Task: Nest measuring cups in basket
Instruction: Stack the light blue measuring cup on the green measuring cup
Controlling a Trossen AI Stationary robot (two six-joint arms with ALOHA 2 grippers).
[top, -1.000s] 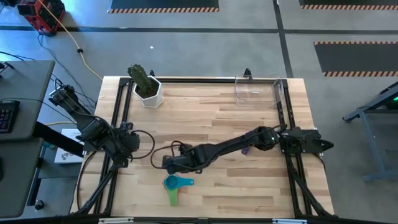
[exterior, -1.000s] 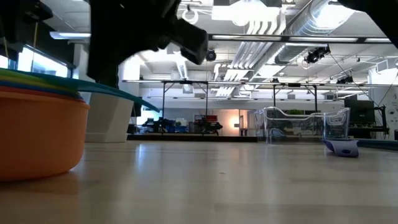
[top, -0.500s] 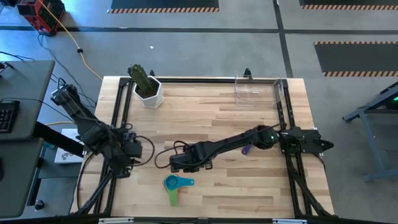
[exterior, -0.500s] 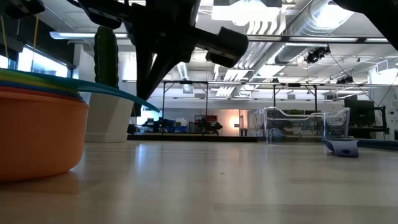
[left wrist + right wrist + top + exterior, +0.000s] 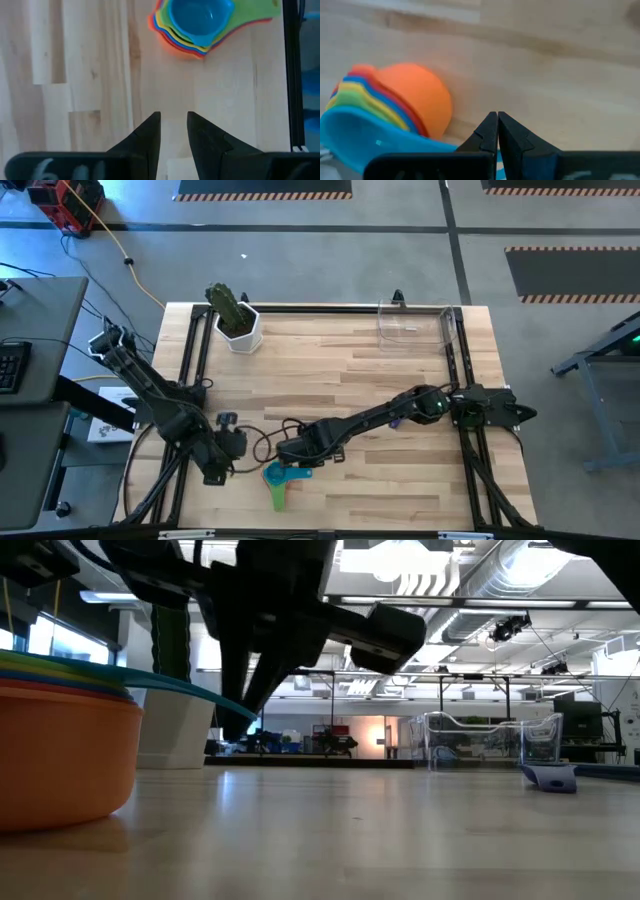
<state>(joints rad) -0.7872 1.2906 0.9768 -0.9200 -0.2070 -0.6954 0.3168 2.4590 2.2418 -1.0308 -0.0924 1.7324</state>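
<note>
Stack of nested cups [image 5: 277,477] sits near front edge of the wooden surface [image 5: 340,370], a bit left of centre; teal cup on top, green handle sticking toward the front. Left wrist view shows the stack [image 5: 197,22] w/ blue-teal bowl uppermost and yellow, orange, red rims fanned under it. Low view: same stack [image 5: 65,740] close up, orange cup at the bottom.

Right jaws [image 5: 288,455] reach across from the right side, low, just behind the stack; clenched, tips together, nothing between them. Right wrist view has the tips [image 5: 497,131] at the teal cup's handle.

Left jaws [image 5: 238,444] are just left of the stack, released; fingers [image 5: 150,135] stand apart w/ bare wood between, pointed at the stack, not touching it.

One purple cup [image 5: 396,420] lies alone right of centre, partly under the right arm. Clear basket [image 5: 414,323] at back right corner, well apart from the stack. White pot w/ plant [image 5: 237,323] at back left.
</note>
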